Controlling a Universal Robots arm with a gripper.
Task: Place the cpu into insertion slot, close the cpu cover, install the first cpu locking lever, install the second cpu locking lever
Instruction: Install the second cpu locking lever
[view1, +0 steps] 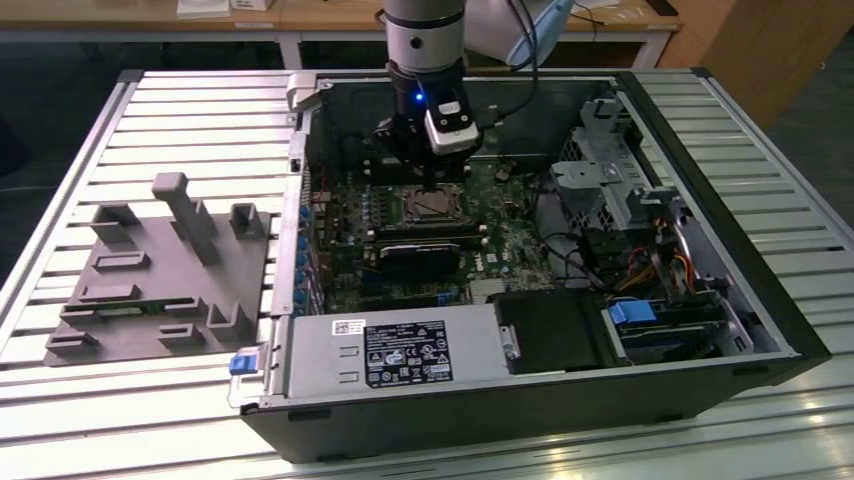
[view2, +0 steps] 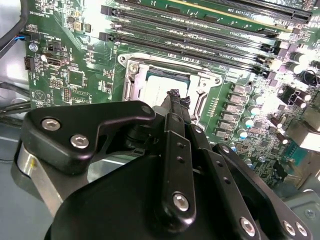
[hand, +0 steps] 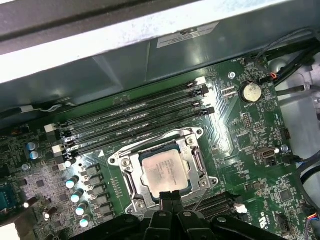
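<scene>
Hovering over the open computer case (view1: 534, 400) on the slatted desk (view1: 160, 110), the tool (hand: 170, 196) hangs with its fingers drawn together and holding nothing, its tips just at the 6 o'clock edge of the insertion slot (hand: 131, 187) in the first wrist view. The cpu (hand: 164, 170) lies seated in that slot, framed by the cpu cover (hand: 196, 156), which lies down around the chip. At 12 o'clock from the socket run the long black memory slots (hand: 135, 120). A grey fixture (view1: 154, 275) sits at 9 o'clock of the case in the exterior view.
</scene>
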